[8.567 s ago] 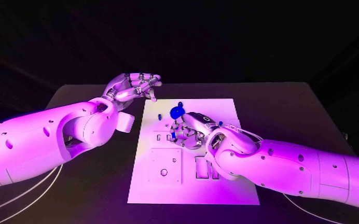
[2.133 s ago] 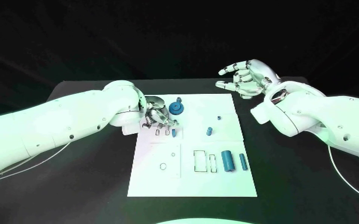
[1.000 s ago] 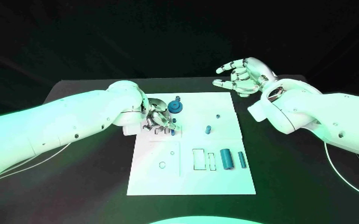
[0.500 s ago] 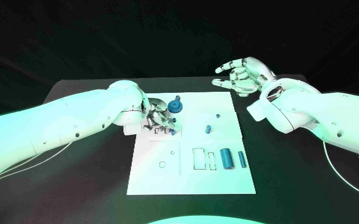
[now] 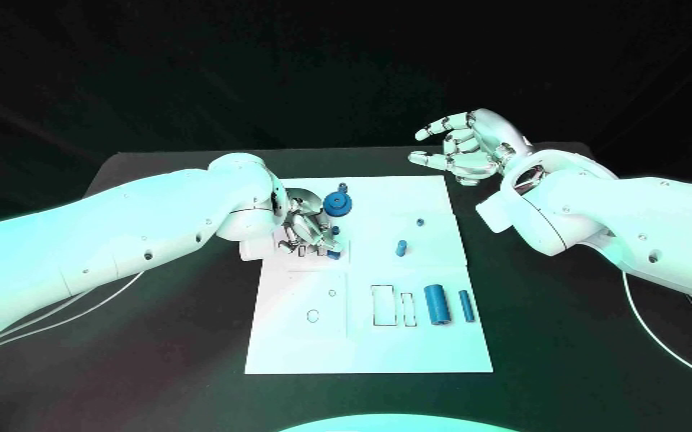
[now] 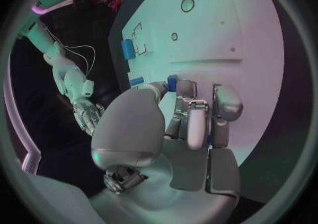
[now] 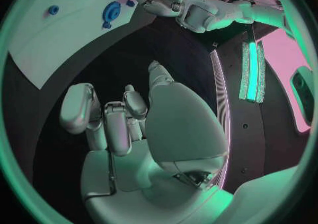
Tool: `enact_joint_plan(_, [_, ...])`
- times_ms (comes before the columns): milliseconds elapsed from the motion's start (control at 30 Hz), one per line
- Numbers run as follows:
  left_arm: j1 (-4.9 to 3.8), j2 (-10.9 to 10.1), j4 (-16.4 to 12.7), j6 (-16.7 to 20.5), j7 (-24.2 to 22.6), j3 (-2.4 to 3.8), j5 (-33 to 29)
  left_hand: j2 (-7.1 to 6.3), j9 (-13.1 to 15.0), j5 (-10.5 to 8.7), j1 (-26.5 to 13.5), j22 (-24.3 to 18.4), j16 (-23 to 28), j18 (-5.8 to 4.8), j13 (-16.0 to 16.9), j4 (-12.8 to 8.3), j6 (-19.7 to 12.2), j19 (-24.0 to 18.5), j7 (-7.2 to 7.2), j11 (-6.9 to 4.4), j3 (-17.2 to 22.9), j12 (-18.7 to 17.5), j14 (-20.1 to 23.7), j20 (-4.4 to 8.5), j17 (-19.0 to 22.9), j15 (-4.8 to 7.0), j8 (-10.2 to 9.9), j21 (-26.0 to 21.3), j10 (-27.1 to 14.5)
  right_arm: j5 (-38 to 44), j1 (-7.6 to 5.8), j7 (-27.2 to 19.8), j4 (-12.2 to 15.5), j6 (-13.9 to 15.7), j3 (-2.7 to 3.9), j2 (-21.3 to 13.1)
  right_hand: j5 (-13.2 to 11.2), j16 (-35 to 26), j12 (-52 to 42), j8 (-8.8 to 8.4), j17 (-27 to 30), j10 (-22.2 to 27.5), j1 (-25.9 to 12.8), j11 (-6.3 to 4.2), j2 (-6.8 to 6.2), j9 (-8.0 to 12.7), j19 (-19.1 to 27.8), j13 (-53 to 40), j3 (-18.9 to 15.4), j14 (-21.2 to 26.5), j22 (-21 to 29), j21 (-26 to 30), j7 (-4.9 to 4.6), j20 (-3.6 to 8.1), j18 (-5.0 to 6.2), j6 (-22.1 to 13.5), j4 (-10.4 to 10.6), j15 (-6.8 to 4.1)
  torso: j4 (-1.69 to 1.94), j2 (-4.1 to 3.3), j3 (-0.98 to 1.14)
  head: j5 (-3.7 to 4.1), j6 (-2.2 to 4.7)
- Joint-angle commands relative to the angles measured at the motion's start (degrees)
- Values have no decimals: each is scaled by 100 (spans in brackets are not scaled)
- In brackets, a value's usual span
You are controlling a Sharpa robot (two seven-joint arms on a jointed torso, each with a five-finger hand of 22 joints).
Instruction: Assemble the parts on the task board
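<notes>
black table (image 5: 173, 332) held the white task board (image 5: 310, 347) in its middle | right hand (image 5: 464, 149) was up past the board's far corner, fingers spread, holding nothing | left hand (image 5: 304, 225) pinched a small blue peg (image 5: 332, 249) on the board's left side, near the blue gear (image 5: 338, 204)

White task board (image 5: 433, 342); blue parts (image 5: 436, 306) lying on it.

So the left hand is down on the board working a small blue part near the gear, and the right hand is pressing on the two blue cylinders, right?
Not quite. The right hand is raised beyond the task board's far right corner, fingers apart, holding nothing; the head view shows the two blue cylinders lying untouched. The left hand is indeed down on the board at a small blue part near the gear.
</notes>
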State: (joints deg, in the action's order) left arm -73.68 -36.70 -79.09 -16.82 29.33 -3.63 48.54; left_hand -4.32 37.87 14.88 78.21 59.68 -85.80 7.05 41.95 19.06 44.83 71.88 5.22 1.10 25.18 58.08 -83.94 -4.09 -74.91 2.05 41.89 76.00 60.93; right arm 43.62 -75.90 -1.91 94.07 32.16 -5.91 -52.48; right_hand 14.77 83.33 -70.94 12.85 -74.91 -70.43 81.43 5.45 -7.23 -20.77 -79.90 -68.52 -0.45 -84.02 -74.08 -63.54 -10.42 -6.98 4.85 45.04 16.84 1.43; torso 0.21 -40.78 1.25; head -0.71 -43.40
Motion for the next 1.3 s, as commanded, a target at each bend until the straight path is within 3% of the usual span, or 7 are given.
enact_joint_plan(33, [-2, -16, -1, 62, -70, 1, -366, -69, 434, 18, 84, 29, -38, -108, 11, -406, 8, 55, -38, -27, 642, 21, -288, 14, -874, 33, 126, 34, 75, 51, 6, -7, -7, -59, 3, 9, 29, -38, 16, 23, -458, 34, -69, 10, 2, 6, 39, 8, -33, -216, 4, 22, -2, 13, 61, 24, -5, -34, 2, 0, 2, 0, -4])
enact_joint_plan(233, [0, -82, -32, 170, -72, 7, -416, -284, 550, 38, 31, 58, -51, -112, 14, -516, 20, 70, -42, -34, 1071, 12, -305, 22, -904, 43, 140, 53, 122, 51, 10, -7, -13, -59, 3, 11, 29, -38, 16, 23, -458, 34, -69, 10, 2, 6, 39, 8, -33, -216, 4, 22, -2, 13, 61, 24, -5, -34, 1, -2, 3, -9, -1])
enact_joint_plan(467, [-1, -295, -221, 447, -121, 36, -364, -735, 716, 90, -212, 397, -196, -172, 182, -887, 208, 296, -73, -81, 2006, 103, -443, 66, -1153, 92, 134, 238, 431, 51, 12, -4, -6, -56, 3, -7, 29, -38, 16, 23, -458, 34, -69, 10, 2, 6, 39, 8, -33, -216, 4, 22, -2, 13, 61, 24, -5, -34, 5, 4, 7, -15, -22])
enact_joint_plan(700, [-4, -537, -467, 826, -201, 48, 17, -971, 770, 239, -478, 794, -319, -248, 441, -1122, 454, 568, -151, -164, 2384, 247, -545, 141, -1356, 173, 71, 436, 808, 53, 12, 1, 1, -29, 2, -32, 29, -38, 16, 23, -458, 34, -69, 10, 2, 6, 39, 8, -33, -216, 4, 22, -2, 13, 61, 24, -5, -34, 14, 6, 11, -32, -34])
enact_joint_plan(767, [-4, -565, -499, 904, -200, 49, 163, -1003, 778, 292, -522, 828, -319, -255, 486, -1155, 491, 592, -162, -176, 2422, 269, -547, 152, -1358, 184, 57, 453, 864, 53, 12, 3, 0, -27, 2, -34, 29, -38, 16, 23, -458, 34, -69, 10, 2, 6, 39, 8, -33, -216, 4, 22, -2, 13, 61, 24, -5, -34, 11, 6, 11, -39, -39])
enact_joint_plan(1000, [-3, -597, -562, 1154, -115, 27, 718, -1118, 848, 776, -781, 1046, -268, -297, 768, -1335, 673, 743, -233, -249, 2531, 444, -529, 219, -1284, 254, 10, 555, 1173, 25, 12, 6, -9, -32, 1, -30, 28, -50, 24, 30, -448, 44, -187, 11, 61, 9, 45, 34, -60, -210, 23, 59, -1, 14, 64, 30, 0, -35, 6, 3, 11, -67, -53])
enact_joint_plan(1300, [5, -509, -544, 1222, -44, -38, 1141, -1133, 886, 966, -874, 1091, -258, -306, 828, -1414, 722, 777, -253, -270, 2552, 473, -527, 241, -1269, 275, -1, 574, 1239, 21, 13, 5, -15, -39, 0, -17, 29, -54, 27, 30, -442, 48, -199, 10, 66, 9, 49, 39, -64, -208, 31, 72, -1, 14, 67, 30, -1, -35, -2, 0, 3, -87, -74])
